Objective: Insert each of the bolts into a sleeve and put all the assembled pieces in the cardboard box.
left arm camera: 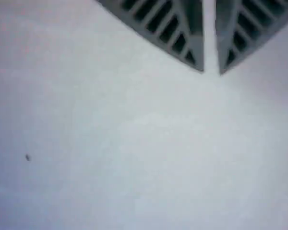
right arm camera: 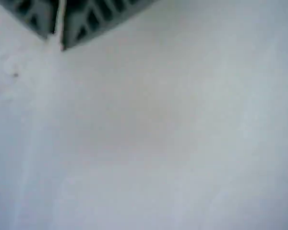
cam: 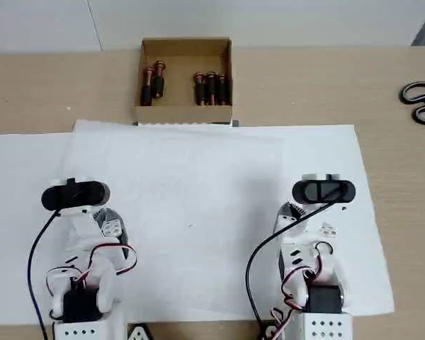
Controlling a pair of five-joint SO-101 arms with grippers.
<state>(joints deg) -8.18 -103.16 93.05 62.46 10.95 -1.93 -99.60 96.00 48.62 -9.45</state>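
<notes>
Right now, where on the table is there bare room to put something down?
The paper is bare between one arm and the other, up to the box. The wood between box and scissors is bare too. Crowded: inside the box, where the bolts lie, and near the arm bases.

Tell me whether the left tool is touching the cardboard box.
Apart. The high view shows a wide stretch of white paper between the left tool and the cardboard box.
</notes>
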